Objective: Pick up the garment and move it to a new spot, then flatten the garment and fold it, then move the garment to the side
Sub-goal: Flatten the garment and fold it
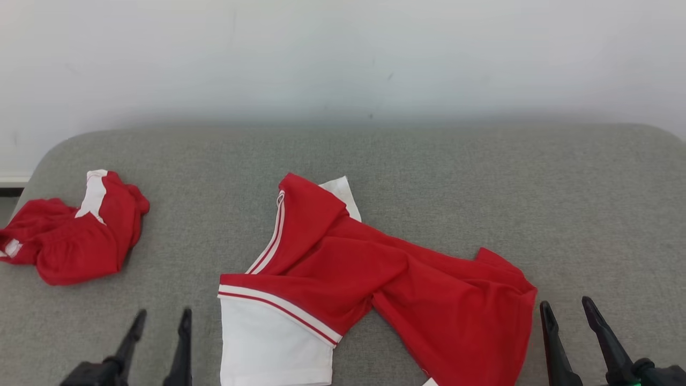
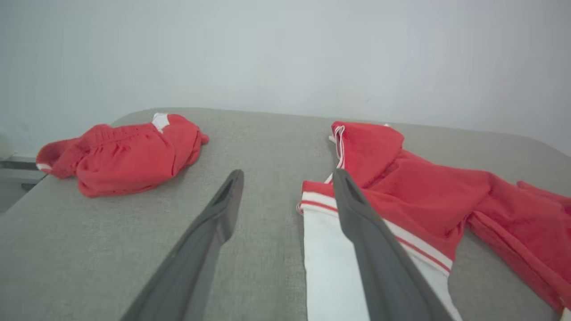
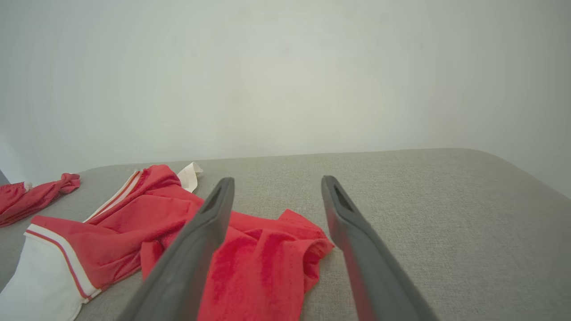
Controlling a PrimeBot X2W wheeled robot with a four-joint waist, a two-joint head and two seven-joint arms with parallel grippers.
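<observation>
A red garment [image 1: 375, 279] with white panels and striped trim lies crumpled and partly spread across the middle of the grey cushioned surface [image 1: 482, 177]; it also shows in the left wrist view [image 2: 424, 200] and the right wrist view [image 3: 250, 258]. My left gripper [image 1: 162, 319] stands open at the lower left, just left of the garment's white panel, with nothing between its fingers [image 2: 223, 209]. At the lower right my right gripper [image 1: 567, 311] is open and empty, close beside the garment's right edge.
A second red garment [image 1: 75, 236] with white trim lies bunched near the surface's left edge, also seen in the left wrist view [image 2: 125, 151]. A pale wall [image 1: 343, 53] rises behind the surface. Bare grey surface stretches to the right and back.
</observation>
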